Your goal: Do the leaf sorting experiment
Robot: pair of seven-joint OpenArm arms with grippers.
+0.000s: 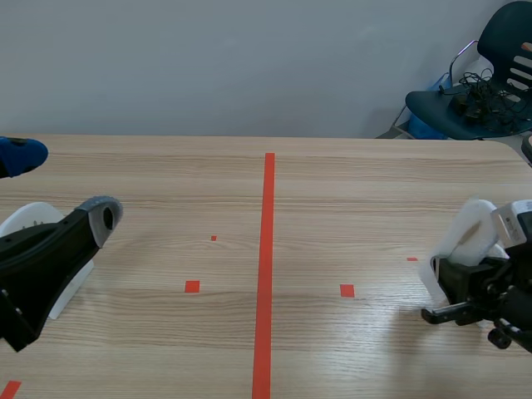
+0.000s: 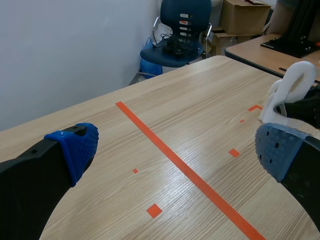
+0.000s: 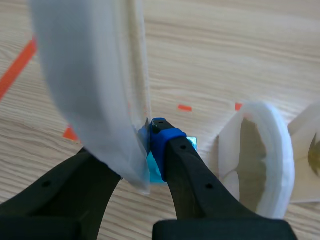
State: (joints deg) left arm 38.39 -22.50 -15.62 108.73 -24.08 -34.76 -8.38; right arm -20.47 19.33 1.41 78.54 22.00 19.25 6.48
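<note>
My right gripper (image 3: 151,150) is shut on the thin wall of a white soft container (image 3: 95,85), which stands up in front of the camera. In the scene view that gripper (image 1: 449,278) sits low at the right with the white container (image 1: 472,237) above it. A second white cup-like container (image 3: 260,160) lies on its side just beside the right gripper. Over the table's left side my left gripper (image 1: 62,184) is open with nothing between its fingers. From the left wrist view the open left gripper (image 2: 175,150) faces the held white container (image 2: 295,85). No leaf is clearly visible.
A white object (image 1: 29,220) lies partly hidden under the left arm. An orange-red tape line (image 1: 266,274) runs down the table's middle. Past the far right corner stands a blue chair (image 1: 490,91) holding cables. A beige piece with an olive patch (image 3: 312,155) shows beside the second container.
</note>
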